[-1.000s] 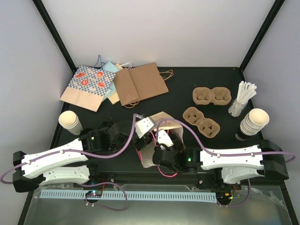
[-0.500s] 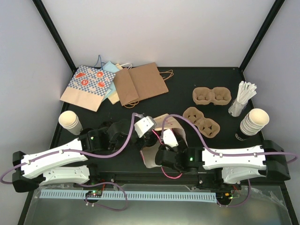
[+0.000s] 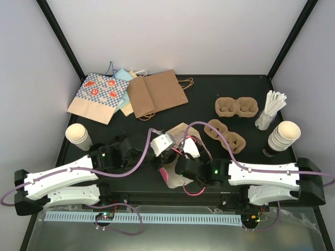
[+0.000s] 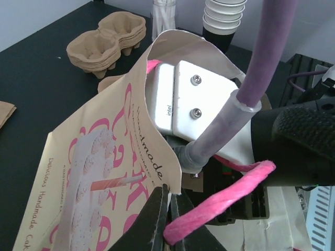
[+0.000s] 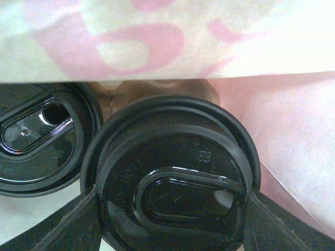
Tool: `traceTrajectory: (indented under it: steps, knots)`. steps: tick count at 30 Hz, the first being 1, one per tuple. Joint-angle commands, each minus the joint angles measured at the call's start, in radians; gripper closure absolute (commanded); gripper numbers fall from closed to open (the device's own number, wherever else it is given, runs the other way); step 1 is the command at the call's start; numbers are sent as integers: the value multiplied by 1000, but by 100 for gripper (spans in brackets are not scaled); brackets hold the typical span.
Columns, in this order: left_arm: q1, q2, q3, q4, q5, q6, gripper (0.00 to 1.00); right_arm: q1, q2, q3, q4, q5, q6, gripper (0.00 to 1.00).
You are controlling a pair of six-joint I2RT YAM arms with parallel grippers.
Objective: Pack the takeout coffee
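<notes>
A cream paper bag [image 3: 177, 175] with pink print stands open between the arms; it shows close up as the bag [image 4: 104, 172] in the left wrist view. My left gripper [image 4: 170, 209] is shut on its rim, right beside the pink rope handle [image 4: 225, 196]. My right gripper [image 3: 189, 150] reaches down into the bag's mouth. Inside, it [image 5: 170, 209] is shut on a takeout coffee [image 5: 172, 183], one finger [image 5: 57, 230] at each side of the black lid. A second lidded cup [image 5: 36, 141] sits just left of it, touching. The cups' cream walls are hidden.
Two brown pulp cup carriers [image 3: 236, 107] [image 3: 225, 135] lie at the right. Lidless cup stacks stand at the far right [image 3: 283, 136] and the left [image 3: 78, 136]. A jar of stir sticks [image 3: 269, 110] is at the back right. Flat paper bags [image 3: 131, 94] lie at the back left.
My right gripper has moved slightly right, still in the bag's mouth. The bag has been turned a little and shifted slightly right. My left gripper keeps its hold on the rim.
</notes>
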Motion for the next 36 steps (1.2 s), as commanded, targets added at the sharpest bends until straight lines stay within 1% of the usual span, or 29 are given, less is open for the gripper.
traceTrajectory:
  steps: [1, 2, 3, 7, 11, 12, 13, 14, 16, 18, 19, 21, 23, 27, 29, 32, 35, 36]
  knots:
    - [-10, -33, -18, 117, 132, -35, 98, -17, 24, -3, 44, -14, -16, 50]
    - [-10, -30, -18, 114, 133, -38, 95, -17, 21, -9, 49, -16, -14, 50]
    - [-10, -29, -13, 110, 132, -45, 88, -17, 16, -13, 51, -14, -8, 50]
    - [-10, -50, 8, 94, 144, -79, 52, -17, -2, -44, 69, -20, -5, 50]
    - [-9, -104, 44, 79, 140, -118, 21, -17, -16, -54, 79, -19, -22, 50]
    - [-9, -124, 58, 67, 128, -131, 12, -17, -17, -53, 77, -16, -24, 50]
    - [-8, -136, 75, 48, 83, -155, 5, -18, -19, -52, 79, -14, -26, 50]
    - [-3, -147, 93, 23, 55, -189, 2, -17, -20, -54, 79, -13, -26, 50]
    - [26, -162, 135, -30, -19, -241, 1, -17, -24, -60, 89, -11, -30, 50]
    - [86, -168, 186, -113, -71, -319, 1, -17, -29, -69, 104, -10, -36, 50]
    - [127, -165, 213, -154, -75, -353, 1, -17, -32, -73, 111, -10, -40, 50]
    - [226, -156, 255, -217, -36, -373, 1, -17, -42, -83, 130, -8, -50, 50]
    - [343, -129, 265, -261, 27, -370, 1, -17, -56, -94, 148, -9, -63, 50]
    - [548, 19, 243, -297, 208, -349, 1, -17, -95, -126, 201, -21, -105, 50]
    - [606, 102, 224, -281, 263, -323, 1, -18, -107, -138, 220, -25, -127, 50]
    - [679, 220, 200, -236, 294, -279, 1, -17, -120, -144, 230, -17, -157, 50]
    - [733, 315, 197, -199, 363, -256, 1, -18, -128, -147, 245, -6, -191, 50]
    - [747, 369, 209, -201, 384, -248, 3, -17, -127, -147, 247, 0, -196, 50]
